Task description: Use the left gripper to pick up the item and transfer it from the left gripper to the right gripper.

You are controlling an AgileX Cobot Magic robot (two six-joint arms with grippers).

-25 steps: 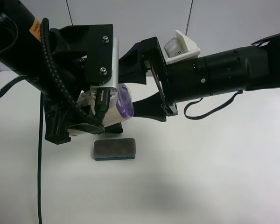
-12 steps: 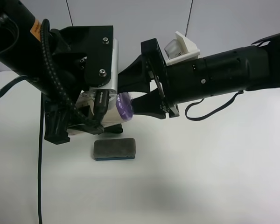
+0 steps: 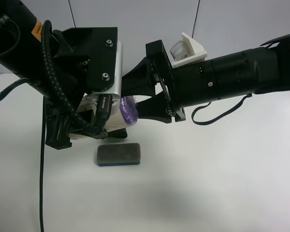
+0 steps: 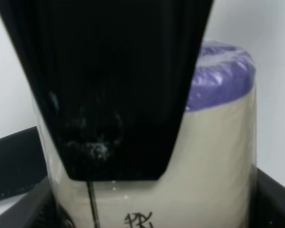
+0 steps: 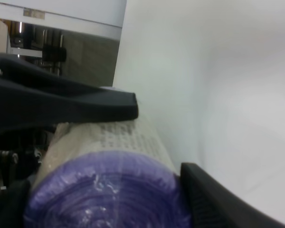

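item (image 3: 129, 109) hangs clear above the surface (image 3: 208, 183), between the two arms. right tool (image 3: 135, 100) is clenched on its purple end. left tool (image 4: 118, 142) lies against the cream label; whether it grips or has released cannot be told. risk: the right hold looks shallow, so once unsupported the roll may tilt, slip and drop.

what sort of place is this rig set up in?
Likely a lab or workshop bench: plain white tabletop, pale panelled wall behind, dim metal racking beyond the table in the right wrist view.
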